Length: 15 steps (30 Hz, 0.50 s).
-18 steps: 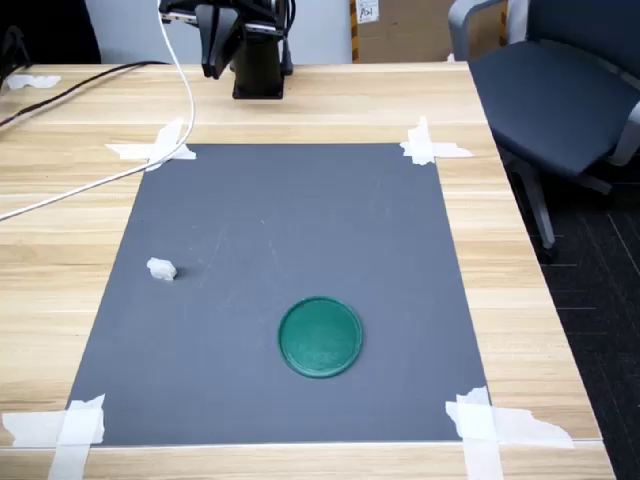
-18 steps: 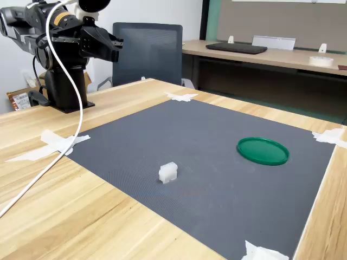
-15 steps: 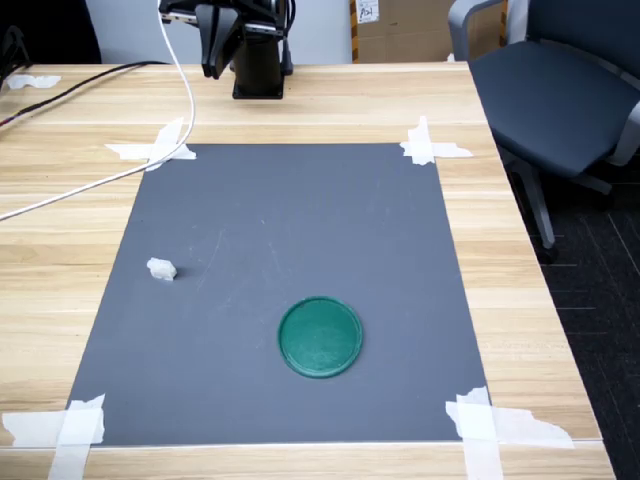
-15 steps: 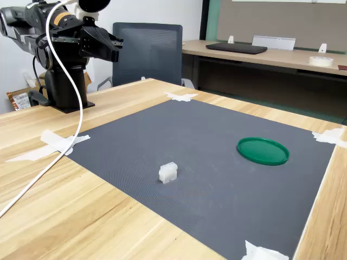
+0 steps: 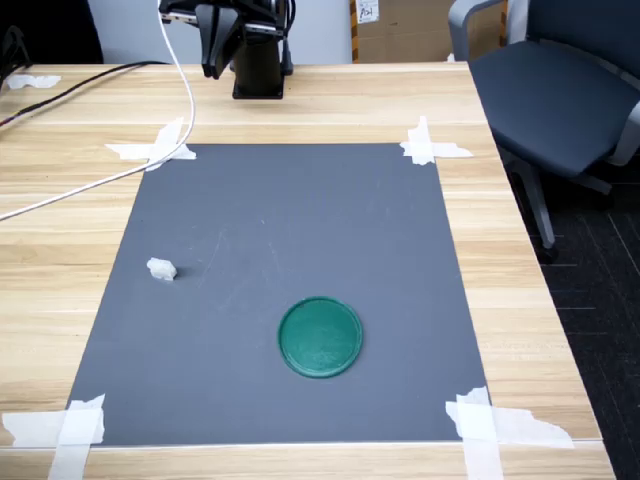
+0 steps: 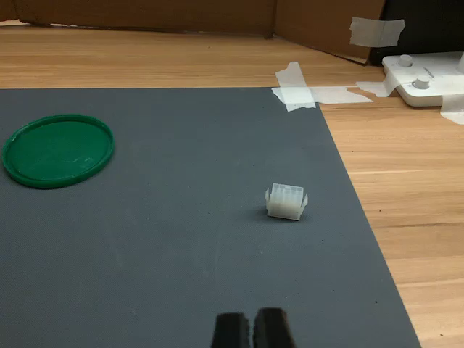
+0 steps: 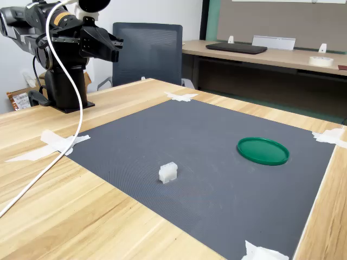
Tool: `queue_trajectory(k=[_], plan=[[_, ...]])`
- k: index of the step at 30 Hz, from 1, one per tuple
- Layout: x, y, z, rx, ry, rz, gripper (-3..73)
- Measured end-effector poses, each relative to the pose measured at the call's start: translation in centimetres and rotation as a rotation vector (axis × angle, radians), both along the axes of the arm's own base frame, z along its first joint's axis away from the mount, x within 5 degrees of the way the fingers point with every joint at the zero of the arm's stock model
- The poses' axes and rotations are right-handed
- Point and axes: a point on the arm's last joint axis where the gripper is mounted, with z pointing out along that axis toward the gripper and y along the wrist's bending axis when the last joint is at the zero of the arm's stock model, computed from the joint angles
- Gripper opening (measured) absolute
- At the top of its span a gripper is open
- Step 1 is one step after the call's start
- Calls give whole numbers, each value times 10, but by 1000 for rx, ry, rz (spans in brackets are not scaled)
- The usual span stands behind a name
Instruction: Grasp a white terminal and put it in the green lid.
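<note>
While both exterior views leave the gripper (image 7: 111, 46) far back above the table edge, the wrist view shows its fingertips (image 6: 230, 328) nearly together, holding nothing; the white terminal (image 6: 286, 201) sits on the grey mat (image 6: 181, 254), well apart from the green lid (image 6: 58, 150)

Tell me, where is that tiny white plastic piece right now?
The white terminal lies on the grey mat near its left edge in the first exterior view, apart from the green lid.
</note>
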Motion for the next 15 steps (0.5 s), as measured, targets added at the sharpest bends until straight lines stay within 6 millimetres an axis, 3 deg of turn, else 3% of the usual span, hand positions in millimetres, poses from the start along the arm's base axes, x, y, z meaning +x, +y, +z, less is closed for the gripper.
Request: queue_trajectory(k=[10,15], plan=[[1,0,-1,-23,11,1,-28],[6,0,-6,-20,159,13,-28]])
